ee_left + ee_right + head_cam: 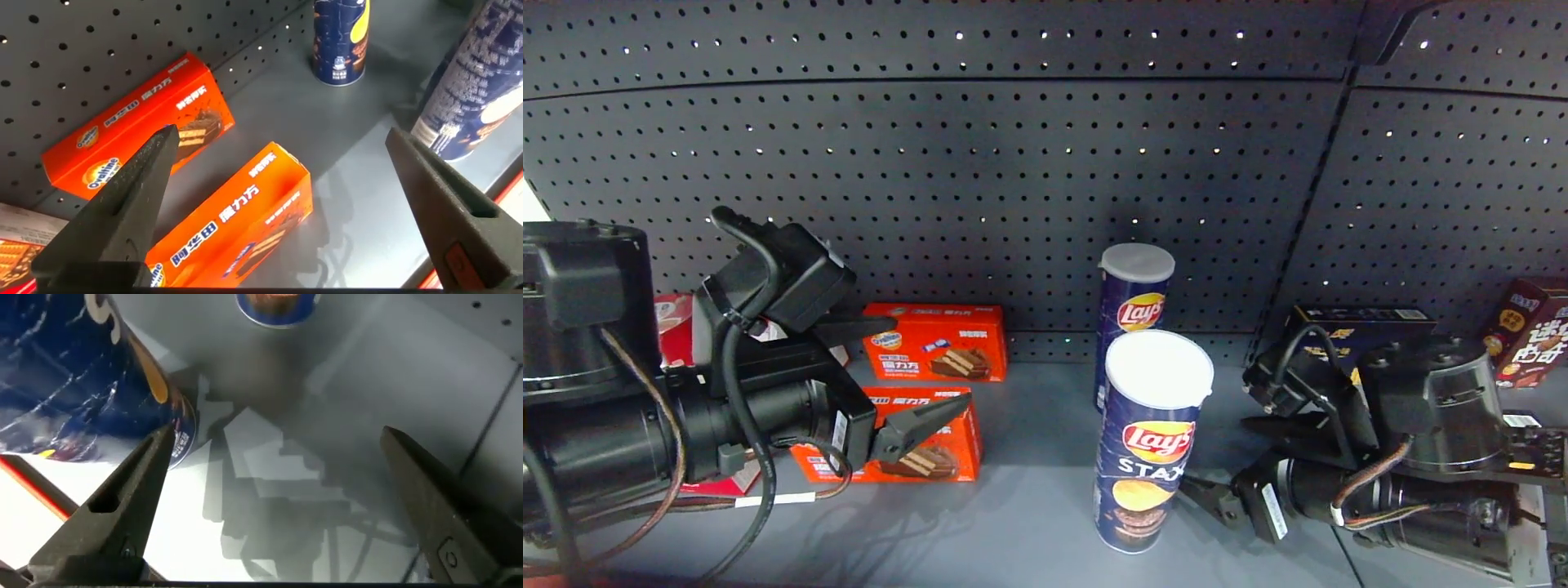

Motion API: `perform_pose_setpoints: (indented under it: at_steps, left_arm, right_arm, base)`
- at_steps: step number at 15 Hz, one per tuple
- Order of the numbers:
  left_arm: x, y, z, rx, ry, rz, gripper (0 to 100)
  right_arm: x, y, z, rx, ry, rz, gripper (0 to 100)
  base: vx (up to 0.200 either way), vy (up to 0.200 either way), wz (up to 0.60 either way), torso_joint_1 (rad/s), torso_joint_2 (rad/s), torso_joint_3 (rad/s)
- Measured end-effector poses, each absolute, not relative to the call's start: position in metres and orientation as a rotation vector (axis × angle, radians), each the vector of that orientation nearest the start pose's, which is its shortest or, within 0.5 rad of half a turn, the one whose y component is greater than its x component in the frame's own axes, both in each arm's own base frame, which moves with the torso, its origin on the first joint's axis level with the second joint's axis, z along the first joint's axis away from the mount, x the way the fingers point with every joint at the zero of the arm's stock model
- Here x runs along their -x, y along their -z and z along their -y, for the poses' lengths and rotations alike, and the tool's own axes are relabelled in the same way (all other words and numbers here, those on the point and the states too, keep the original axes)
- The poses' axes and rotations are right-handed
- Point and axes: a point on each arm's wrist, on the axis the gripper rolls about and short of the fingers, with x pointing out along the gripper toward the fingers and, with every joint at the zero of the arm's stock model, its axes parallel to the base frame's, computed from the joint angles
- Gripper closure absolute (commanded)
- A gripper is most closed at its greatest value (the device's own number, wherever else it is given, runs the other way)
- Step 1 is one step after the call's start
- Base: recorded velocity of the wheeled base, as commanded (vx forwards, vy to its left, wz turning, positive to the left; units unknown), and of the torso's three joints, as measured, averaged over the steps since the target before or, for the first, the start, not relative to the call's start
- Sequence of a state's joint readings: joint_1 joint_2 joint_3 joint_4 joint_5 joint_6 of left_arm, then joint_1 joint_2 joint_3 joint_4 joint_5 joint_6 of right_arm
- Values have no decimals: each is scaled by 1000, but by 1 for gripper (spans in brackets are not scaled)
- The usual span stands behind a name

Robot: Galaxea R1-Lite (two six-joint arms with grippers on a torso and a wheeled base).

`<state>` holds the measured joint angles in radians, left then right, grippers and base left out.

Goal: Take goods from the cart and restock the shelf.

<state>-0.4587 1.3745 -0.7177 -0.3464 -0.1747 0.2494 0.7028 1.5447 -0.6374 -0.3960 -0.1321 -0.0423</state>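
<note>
Two tall blue chip cans stand upright on the grey shelf (pixel 1029 506), the front can (pixel 1152 441) near the shelf's edge and the rear can (pixel 1134 306) just beside it at its 12 o'clock, close to the perforated back panel (pixel 1013 163); both carry pale lids. At the cans' 9 o'clock we see two orange wafer boxes lying flat, the rear orange box (pixel 935 343) against the back panel and the front orange box (pixel 968 445) at its 6 o'clock, a narrow strip of shelf between them. The left claw (pixel 929 362) hangs over the orange boxes with its fingers spread wide and nothing between them; in the left wrist view the front orange box lies below the gap. The right claw (pixel 276 433) sits low over the shelf at the front can's 3 o'clock, likewise spread wide and holding nothing; the front can stands just outside one finger, and we cannot tell whether it touches. Behind the right arm, at the rear can's 3 o'clock, a dark blue box (pixel 1364 322) rests by the back panel, and a brown snack box (pixel 1531 331) leans farther along at 3 o'clock. A red-and-white packet (pixel 674 314) lies behind the left arm, at the orange boxes' 9 o'clock.
</note>
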Motion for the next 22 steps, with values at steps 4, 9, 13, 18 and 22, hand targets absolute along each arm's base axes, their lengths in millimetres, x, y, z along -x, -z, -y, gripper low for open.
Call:
perform_pose_setpoints:
  at_steps: [4,9,13,18,22]
  left_arm:
    - [-199,-215,102,-284,664,-239,0]
    - [-200,-214,100,-283,654,-242,0]
    - [-200,-212,99,-284,652,-247,0]
    - [-199,-212,99,-284,653,-249,0]
    - [-198,-211,99,-284,653,-252,0]
  right_arm:
    - [-198,-159,-169,253,-583,-458,0]
    - [-201,-155,-176,258,-595,-461,0]
    - [-204,-161,-177,248,-581,-440,0]
    - [-218,-179,-172,213,-530,-381,0]
    - [-232,-185,-158,193,-452,-366,0]
  base:
    - [0,0,0,0,0,0]
    - [0,0,0,0,0,0]
    - [0,0,0,0,0,0]
    - [0,0,0,0,0,0]
    - [0,0,0,0,0,0]
